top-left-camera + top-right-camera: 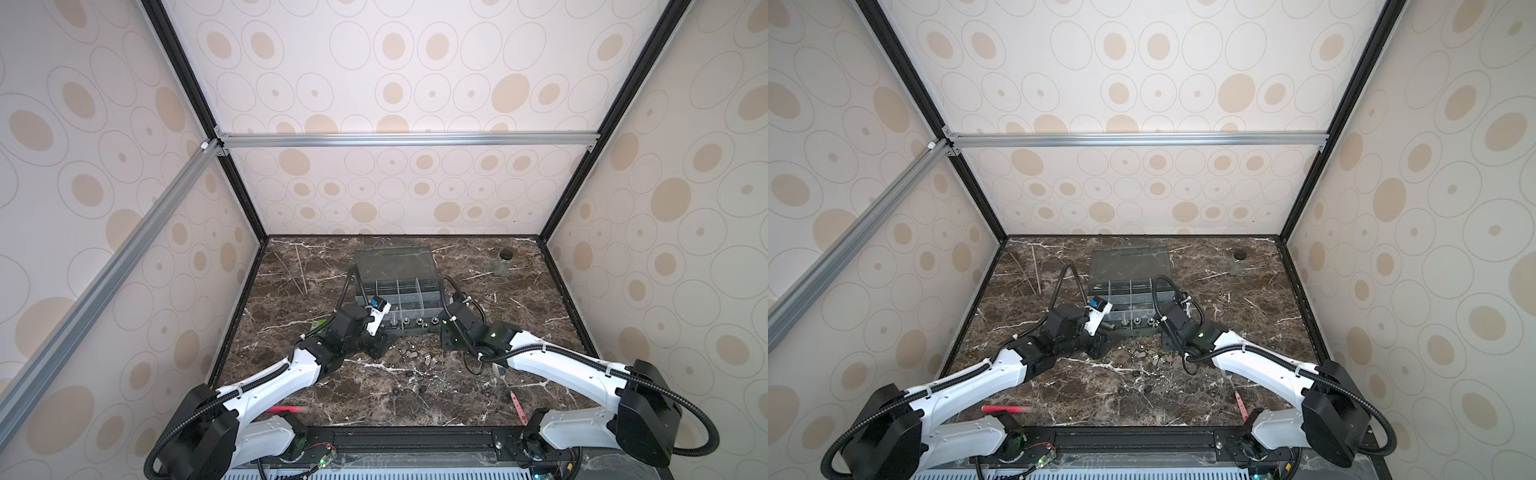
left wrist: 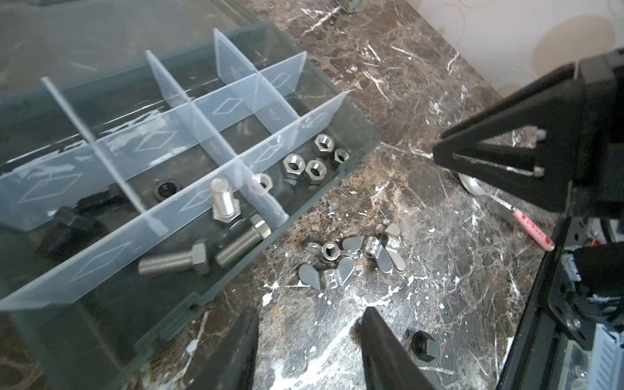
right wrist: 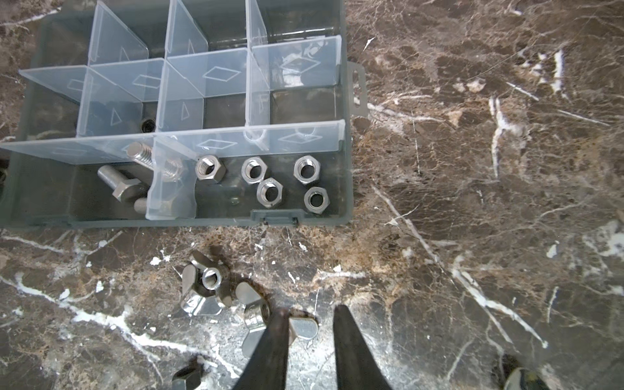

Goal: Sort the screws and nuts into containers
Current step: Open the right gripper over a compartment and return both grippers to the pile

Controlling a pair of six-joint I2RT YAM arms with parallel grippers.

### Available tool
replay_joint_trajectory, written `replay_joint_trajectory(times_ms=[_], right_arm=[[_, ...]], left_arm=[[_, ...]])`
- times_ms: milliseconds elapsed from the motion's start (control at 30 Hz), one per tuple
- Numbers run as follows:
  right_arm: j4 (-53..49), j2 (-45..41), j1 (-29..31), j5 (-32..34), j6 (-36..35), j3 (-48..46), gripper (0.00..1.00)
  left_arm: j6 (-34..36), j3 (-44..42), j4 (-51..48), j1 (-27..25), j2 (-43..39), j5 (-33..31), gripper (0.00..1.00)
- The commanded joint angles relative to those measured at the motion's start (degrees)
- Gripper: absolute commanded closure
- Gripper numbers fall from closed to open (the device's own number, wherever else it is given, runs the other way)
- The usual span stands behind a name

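We see the grey plastic organizer box with translucent dividers standing open on the brown marble table, its clear lid folded back. In its front row, three silver hex-head screws lie in one compartment. Five shiny silver hexagonal nuts sit in the compartment just beside it. Behind them a black nut rests in a middle-row compartment, with dark screws next door (too blurred for us to count). On the table just in front of the box lies a cluster of silver wing nuts. The left gripper is low over the table near the box's front wall, jaws spread with nothing between them, and another black hex nut lies just outside one finger. The right gripper is above the wing nuts with its jaws a little apart. One wing shows through the gap, on the table below the fingers, so nothing is pinched. A metal spoon with a pink handle lies beyond the right gripper.
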Motion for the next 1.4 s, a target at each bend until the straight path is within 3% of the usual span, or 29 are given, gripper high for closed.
replay_joint_trajectory(times_ms=[0,233,800,1033,1367], right_arm=[[-2.3,-1.9,-0.1,2.6,1.5,-0.3,0.73],[-2.1,-4.3,-0.2,3.5,2.8,-2.2,0.72],[-2.3,-9.0,-0.2,5.6,5.7,-6.1,0.71],[-2.7,-10.9,-0.2,6.1,6.5,-7.4,0.71],[-2.7,-12.3,-0.2,6.8,7.6,-8.8,0.71]], left_arm=[[9.6,4.2,-6.3,-3.1,2.6,-3.8,0.51],[14.1,5.1,-7.0,-7.3,5.6,-3.6,0.51],[17.0,8.4,-8.8,-15.4,16.5,-6.2,0.52],[16.9,10.2,-9.4,-16.5,21.1,-10.7,0.54],[16.7,10.5,-8.8,-17.2,23.6,-9.4,0.66]])
